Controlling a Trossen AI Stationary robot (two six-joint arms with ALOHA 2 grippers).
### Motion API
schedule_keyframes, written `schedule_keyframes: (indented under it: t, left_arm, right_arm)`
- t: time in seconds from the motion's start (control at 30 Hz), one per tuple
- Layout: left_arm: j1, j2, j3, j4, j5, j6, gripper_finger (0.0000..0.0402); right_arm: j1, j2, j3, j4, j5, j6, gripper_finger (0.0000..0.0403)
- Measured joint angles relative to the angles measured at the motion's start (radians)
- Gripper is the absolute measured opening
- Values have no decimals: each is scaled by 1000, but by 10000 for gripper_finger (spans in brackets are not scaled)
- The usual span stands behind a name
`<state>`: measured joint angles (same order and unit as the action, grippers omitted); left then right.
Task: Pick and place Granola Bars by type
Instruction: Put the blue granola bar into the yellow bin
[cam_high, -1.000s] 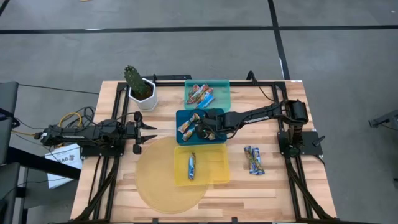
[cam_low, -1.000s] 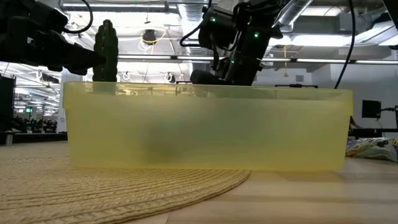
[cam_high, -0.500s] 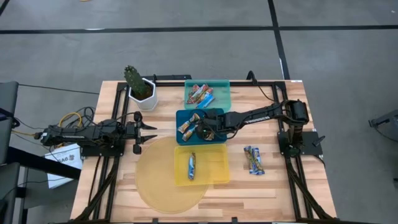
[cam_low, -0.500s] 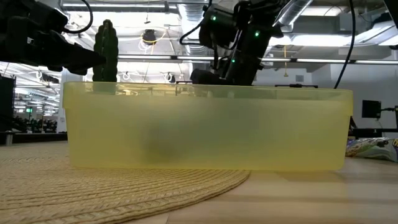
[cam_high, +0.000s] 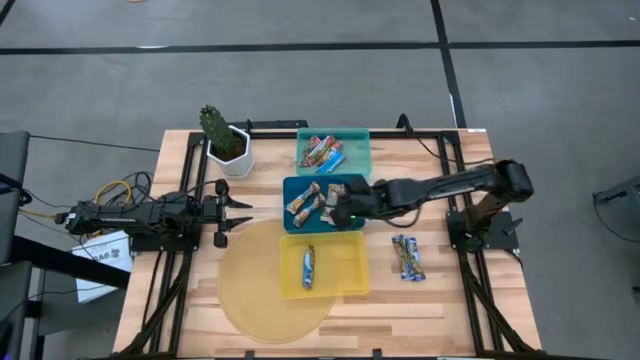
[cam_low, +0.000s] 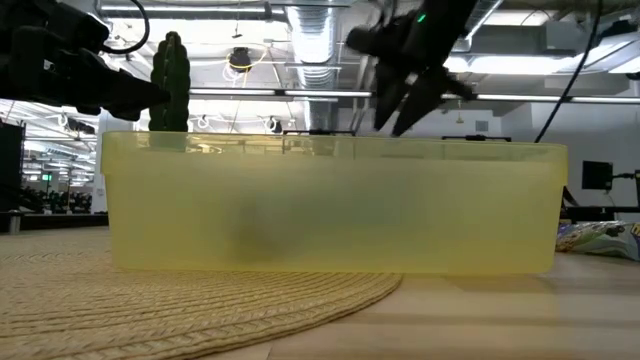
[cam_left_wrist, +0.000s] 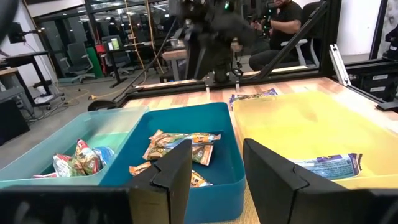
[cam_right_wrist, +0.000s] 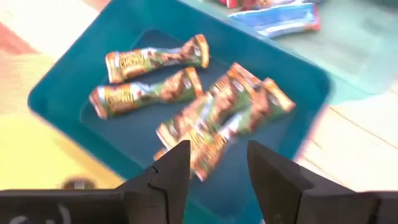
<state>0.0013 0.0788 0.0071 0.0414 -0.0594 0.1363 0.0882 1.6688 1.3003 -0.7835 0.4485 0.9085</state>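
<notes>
Right hand (cam_high: 340, 208) hovers empty, fingers apart, over tan Granola Bars (cam_right_wrist: 205, 118) in blue tray (cam_high: 292, 186).

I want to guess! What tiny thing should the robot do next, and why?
Probably swing the right claw, open and empty above the blue tray, toward the two bars lying loose on the table. They look like the only bars not in a tray.
</notes>
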Motion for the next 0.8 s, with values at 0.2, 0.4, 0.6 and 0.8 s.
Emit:
schedule_keyframes:
  t: [0.2, 0.4, 0.6, 0.8]
  left_arm:
    - [0, 0, 0, 0, 0, -6, 137]
    - [0, 0, 0, 0, 0, -7, 137]
    - [0, 0, 0, 0, 0, 1, 137]
    - [0, 0, 0, 0, 0, -5, 137]
  right_arm:
    - [46, -122, 0, -157, -1, 34, 151]
    - [84, -223, 0, -237, -1, 34, 151]
    - [114, -277, 0, -273, -1, 34, 146]
    - [139, -276, -42, -288, -5, 36, 147]
